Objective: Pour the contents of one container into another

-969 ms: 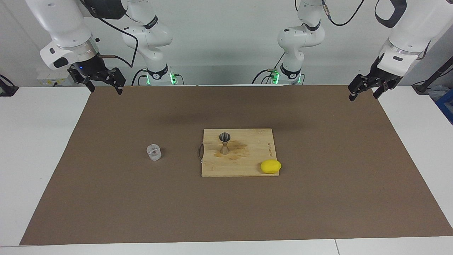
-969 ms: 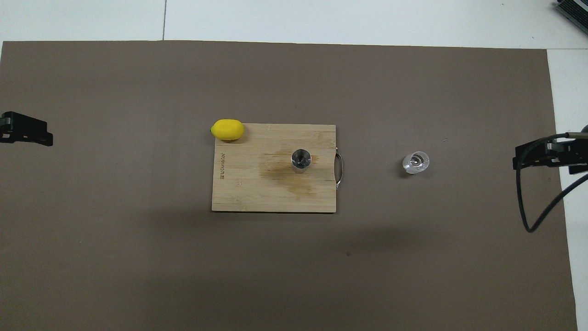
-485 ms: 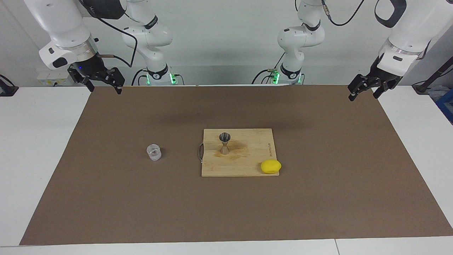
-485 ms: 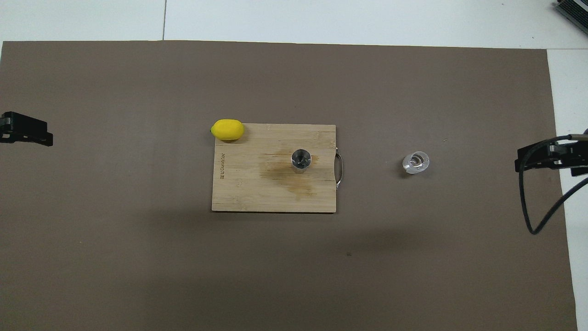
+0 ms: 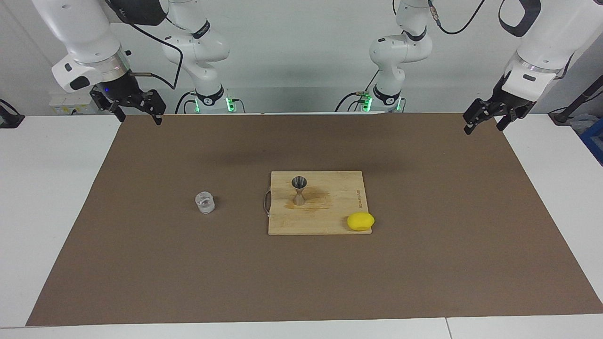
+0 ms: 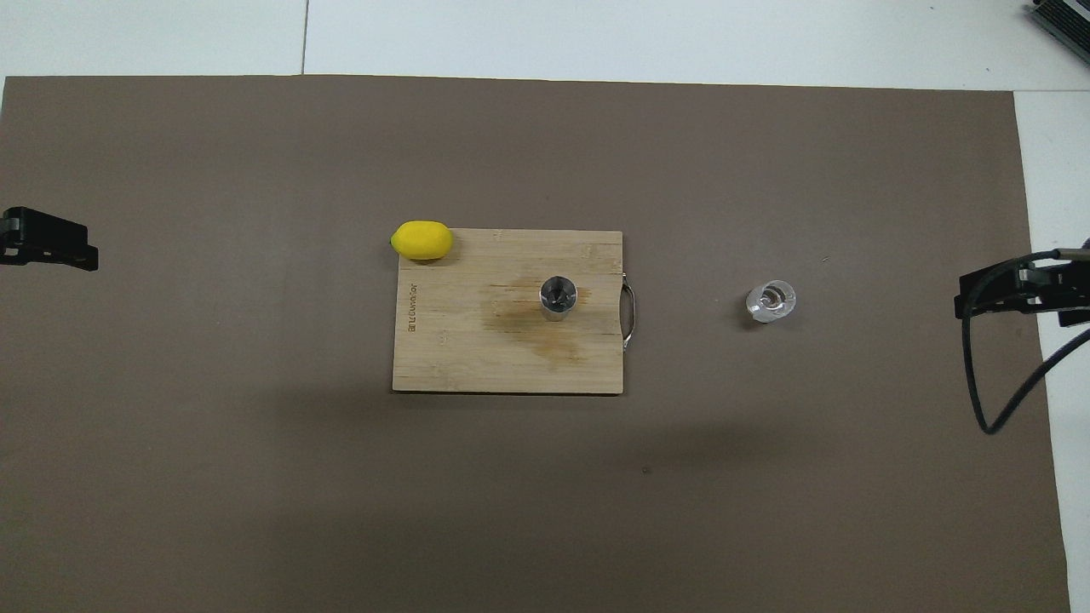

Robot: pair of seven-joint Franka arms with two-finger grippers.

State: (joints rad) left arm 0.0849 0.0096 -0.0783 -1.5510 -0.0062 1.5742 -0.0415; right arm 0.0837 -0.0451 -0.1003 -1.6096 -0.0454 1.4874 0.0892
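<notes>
The clear glass cup (image 5: 205, 202) stands upright on the brown mat, beside the cutting board toward the right arm's end; it also shows in the overhead view (image 6: 771, 300). The steel jigger (image 5: 298, 190) stands upright on the wooden cutting board (image 5: 330, 219), near its handle, and shows in the overhead view (image 6: 558, 296) too. My right gripper (image 5: 140, 118) is open and empty, up in the air over the mat's edge at the right arm's end (image 6: 996, 294). My left gripper (image 5: 483, 128) is open and empty over the mat's edge at the left arm's end (image 6: 53, 247).
A yellow lemon (image 5: 360, 221) lies at the board's corner farthest from the robots, toward the left arm's end (image 6: 421, 240). The board (image 6: 477, 358) has a wet-looking stain and a metal handle (image 6: 628, 315). The brown mat (image 5: 301, 282) covers most of the white table.
My right gripper has not moved. The left gripper, cup, jigger and lemon have not moved.
</notes>
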